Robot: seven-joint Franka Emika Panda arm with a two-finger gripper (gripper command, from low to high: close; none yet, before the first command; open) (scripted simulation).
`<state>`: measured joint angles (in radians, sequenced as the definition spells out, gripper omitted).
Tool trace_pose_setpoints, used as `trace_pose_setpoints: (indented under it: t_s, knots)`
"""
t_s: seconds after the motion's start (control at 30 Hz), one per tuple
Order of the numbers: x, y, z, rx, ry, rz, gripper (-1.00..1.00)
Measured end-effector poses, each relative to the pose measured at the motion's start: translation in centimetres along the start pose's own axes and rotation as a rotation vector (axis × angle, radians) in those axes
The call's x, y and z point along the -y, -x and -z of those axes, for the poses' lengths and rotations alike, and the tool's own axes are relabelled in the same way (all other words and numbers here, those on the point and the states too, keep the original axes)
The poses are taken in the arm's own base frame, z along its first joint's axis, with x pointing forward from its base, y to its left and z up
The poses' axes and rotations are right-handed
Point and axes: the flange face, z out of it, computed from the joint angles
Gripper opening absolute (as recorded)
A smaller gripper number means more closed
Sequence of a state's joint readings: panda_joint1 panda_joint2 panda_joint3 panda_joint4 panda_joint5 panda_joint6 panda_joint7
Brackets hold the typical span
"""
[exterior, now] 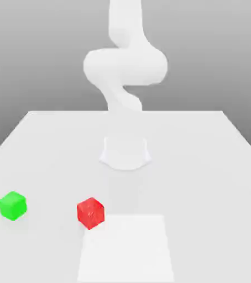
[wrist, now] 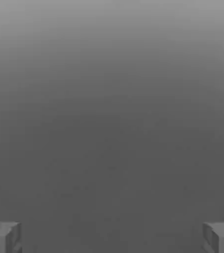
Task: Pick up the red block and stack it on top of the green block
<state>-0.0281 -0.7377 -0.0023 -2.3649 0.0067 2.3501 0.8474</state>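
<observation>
The red block (exterior: pixel 90 213) is a small glossy cube resting on the white table (exterior: pixel 205 166), near the front and a little towards the exterior view's left. The green block (exterior: pixel 12 205) sits on the table well apart from it, farther to the exterior view's left. In the hand view my gripper (wrist: pixel 112 238) is open: two grey fingertips (wrist: pixel 3 237) stand far apart with nothing between them, against a plain grey background. Neither block appears in the hand view.
The white arm (exterior: pixel 125 66) rises from its round base (exterior: pixel 125 152) at the table's middle, behind the blocks. A paler rectangular patch (exterior: pixel 125 249) lies at the table's front, right beside the red block.
</observation>
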Motion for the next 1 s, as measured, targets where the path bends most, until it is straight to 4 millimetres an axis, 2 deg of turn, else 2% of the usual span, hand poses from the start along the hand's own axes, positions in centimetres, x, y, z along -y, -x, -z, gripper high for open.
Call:
trace_pose_setpoints:
  t_s: [0.1, 0.23, 0.37, 0.47, 0.6, 0.67, 0.77, 0.8, 1.0]
  knots:
    - [-3.2, 0.6, -7.4, 0.055, 0.099, -0.109, 0.00]
    - [-8.8, 2.6, -15.9, 0.117, 0.235, -0.253, 0.00]
    - [-15.6, 6.0, -22.8, 0.171, 0.382, -0.403, 0.00]
    - [-21.6, 9.7, -26.8, 0.206, 0.507, -0.524, 0.00]
    - [-29.8, 15.3, -31.3, 0.244, 0.666, -0.673, 0.00]
    - [-31.7, 16.6, -32.8, 0.246, 0.689, -0.699, 0.00]
    - [-33.1, 18.0, -34.7, 0.249, 0.694, -0.700, 0.00]
    - [-33.6, 18.5, -35.3, 0.249, 0.695, -0.700, -1.00]
    - [-33.8, 18.7, -35.6, 0.248, 0.694, -0.701, -1.00]
